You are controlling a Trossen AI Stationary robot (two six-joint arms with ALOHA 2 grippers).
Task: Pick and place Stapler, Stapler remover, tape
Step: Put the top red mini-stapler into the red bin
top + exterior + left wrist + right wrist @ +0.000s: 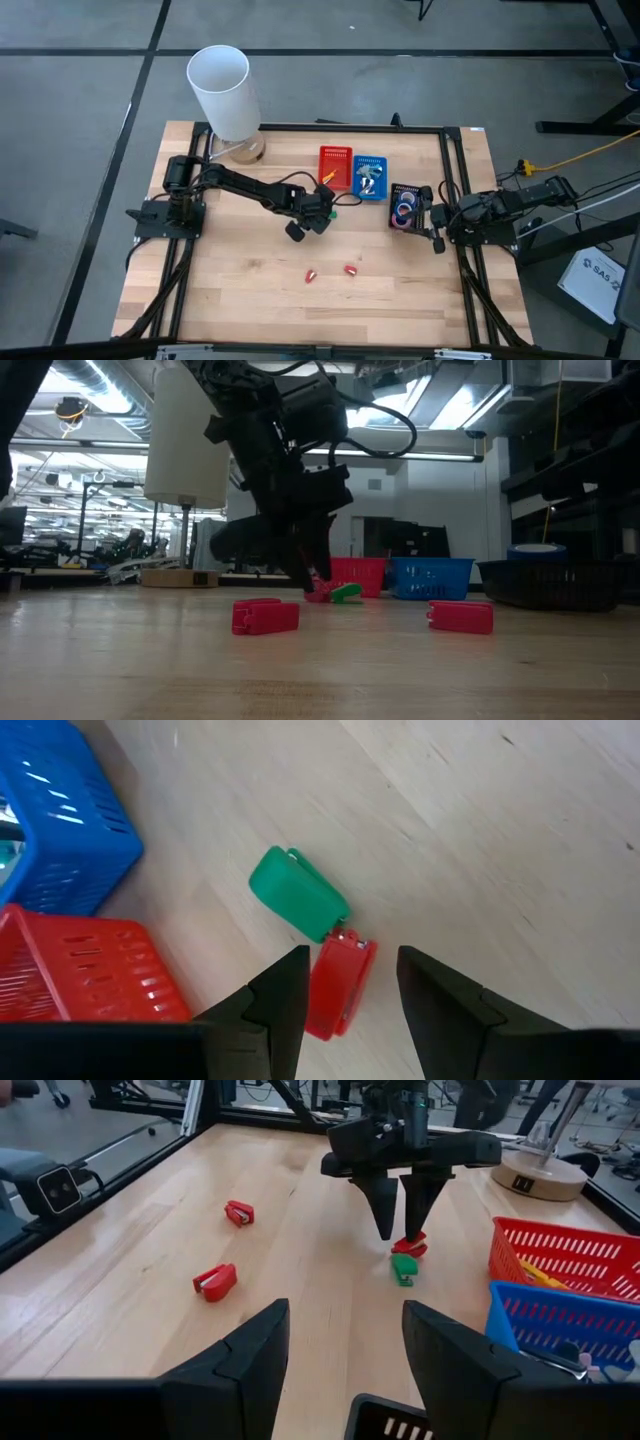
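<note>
My left gripper [350, 960] is open and low over the table's middle [322, 212]. Its fingers stand on either side of a small red stapler [338, 988] that lies flat on the wood. A small green stapler [297, 893] lies end to end with the red one. Two more small red staplers [311, 273] [351, 269] lie nearer the near edge. Pink and blue tape rolls [405, 210] sit in a black basket [408, 190]. My right gripper [345, 1350] is open, waiting with its fingers above that basket [435, 225].
A red basket [336, 165] and a blue basket [370, 177] holding silvery items stand beyond the left gripper toward the far edge. A white cylindrical lamp [222, 90] on a wooden base stands at the far-left corner. Bare wood lies to the near left.
</note>
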